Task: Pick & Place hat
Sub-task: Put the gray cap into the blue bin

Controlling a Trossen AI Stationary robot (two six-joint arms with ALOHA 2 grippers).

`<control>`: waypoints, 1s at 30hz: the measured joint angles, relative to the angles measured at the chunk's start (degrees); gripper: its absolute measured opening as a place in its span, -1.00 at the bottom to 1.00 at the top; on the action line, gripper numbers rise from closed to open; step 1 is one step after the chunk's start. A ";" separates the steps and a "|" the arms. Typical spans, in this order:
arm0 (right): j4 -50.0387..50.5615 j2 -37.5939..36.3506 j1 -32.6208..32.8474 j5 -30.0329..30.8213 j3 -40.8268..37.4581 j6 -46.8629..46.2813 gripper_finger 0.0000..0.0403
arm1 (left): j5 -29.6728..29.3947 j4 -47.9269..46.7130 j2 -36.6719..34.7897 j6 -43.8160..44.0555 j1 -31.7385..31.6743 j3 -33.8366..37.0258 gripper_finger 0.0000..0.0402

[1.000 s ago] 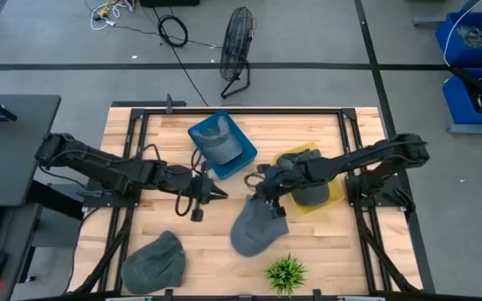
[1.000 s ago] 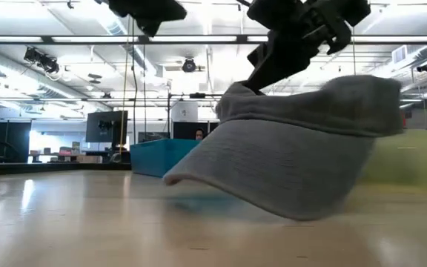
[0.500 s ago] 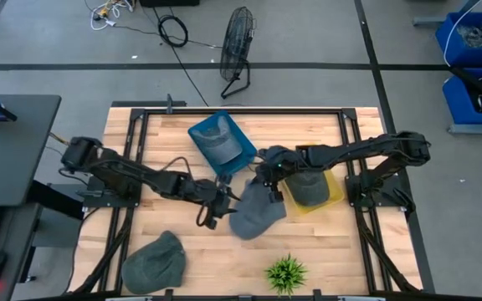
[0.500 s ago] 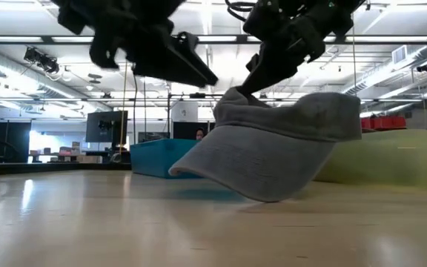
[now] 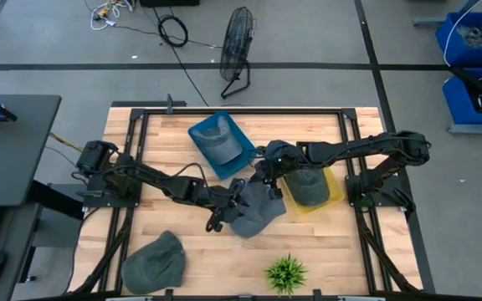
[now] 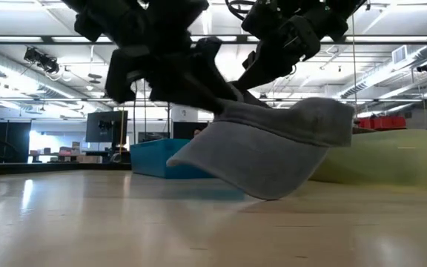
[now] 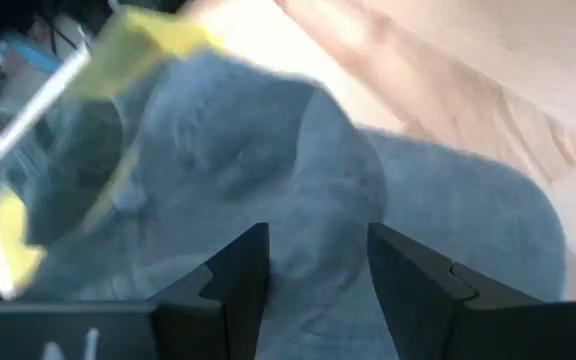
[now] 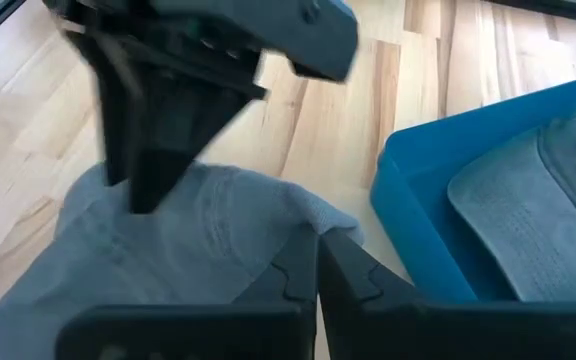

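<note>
A grey hat (image 5: 253,211) hangs over the middle of the table with my right gripper (image 5: 263,177) shut on it. In the low view the hat (image 6: 269,152) floats just above the wood. My left gripper (image 7: 313,268) is open and reaches in from the table's left. Its two fingers stand apart over the hat's crown (image 7: 268,170). Its tips are at the hat's left side (image 5: 228,209). My right gripper pinches a bunched edge of the hat's crown (image 8: 293,212) between its two shut fingers, slanting down from the table's right and far side. The hat hangs below the fingers, tilted, brim (image 6: 262,174) lowest, clear of the table. My left gripper is right over the crown; I cannot tell whether it touches.
A blue bin (image 5: 243,157) holding a grey hat stands at the far middle. A yellow bin (image 5: 335,191) holding another hat stands to the right. A third grey hat (image 5: 156,261) lies at the near left, and a small green plant (image 5: 285,272) near the front edge.
My left gripper has moved toward the table's right, up to the hanging hat, and has opened. My right gripper has drawn the hat toward the far edge and a little left; the hat stays hanging clear of the table.
</note>
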State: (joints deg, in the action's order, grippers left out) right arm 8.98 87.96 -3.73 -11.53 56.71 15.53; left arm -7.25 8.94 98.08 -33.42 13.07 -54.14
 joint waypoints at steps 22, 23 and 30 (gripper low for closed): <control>-0.73 -0.07 -0.02 0.60 0.00 -4.03 -0.73 | -0.02 -0.19 2.89 3.70 -1.15 0.05 -0.95; -0.10 -0.07 0.00 0.61 0.00 -4.03 -0.68 | -0.06 -0.10 2.89 4.47 -0.89 0.05 -0.95; 5.26 -2.86 0.04 4.51 0.00 -3.32 -0.37 | -13.02 -1.02 0.45 8.22 1.63 -1.46 -0.96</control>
State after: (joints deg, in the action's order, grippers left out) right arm 14.23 85.11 -3.68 -7.02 56.71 12.21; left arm -20.27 7.92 98.53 -25.20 14.70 -55.59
